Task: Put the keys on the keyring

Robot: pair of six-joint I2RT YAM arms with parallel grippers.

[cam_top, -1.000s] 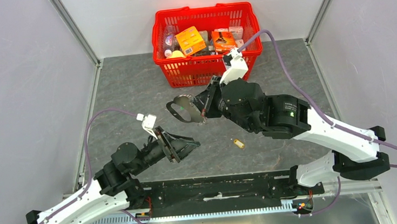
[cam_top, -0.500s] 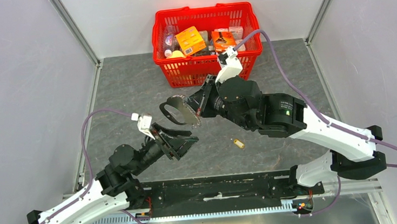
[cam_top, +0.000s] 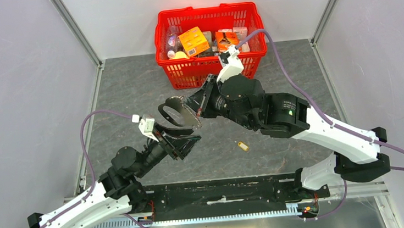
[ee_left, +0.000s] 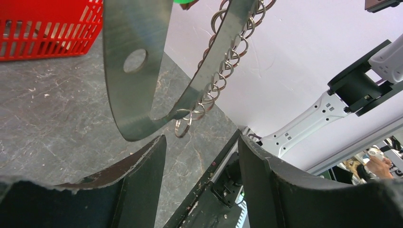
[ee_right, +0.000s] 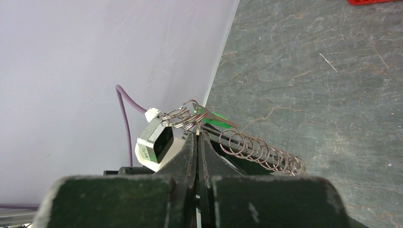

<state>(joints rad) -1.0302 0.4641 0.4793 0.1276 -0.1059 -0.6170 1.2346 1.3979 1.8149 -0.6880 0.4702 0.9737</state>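
My right gripper [ee_right: 197,135] is shut on the keyring [ee_right: 183,114], held in the air above the table. The green key [ee_right: 215,118] hangs on that ring. It has a coil of metal rings [ee_left: 223,61] along the grey metal strap loop [ee_left: 138,71], which hangs in front of my left gripper [ee_left: 202,156]. The left gripper is open with nothing between its fingers, just below the strap's lowest bend and the coil's end ring [ee_left: 183,127]. The yellow-orange key [cam_top: 241,146] lies alone on the table, to the right of the left gripper [cam_top: 188,139].
A red basket [cam_top: 212,69] full of packets stands at the back centre of the table. The grey stone-pattern table top [cam_top: 132,92] is bounded by white walls on both sides. The black base rail [cam_top: 223,192] runs along the near edge.
My right gripper has carried the keyring and strap a little left. My left gripper has lifted toward the strap, and its jaws have narrowed slightly.
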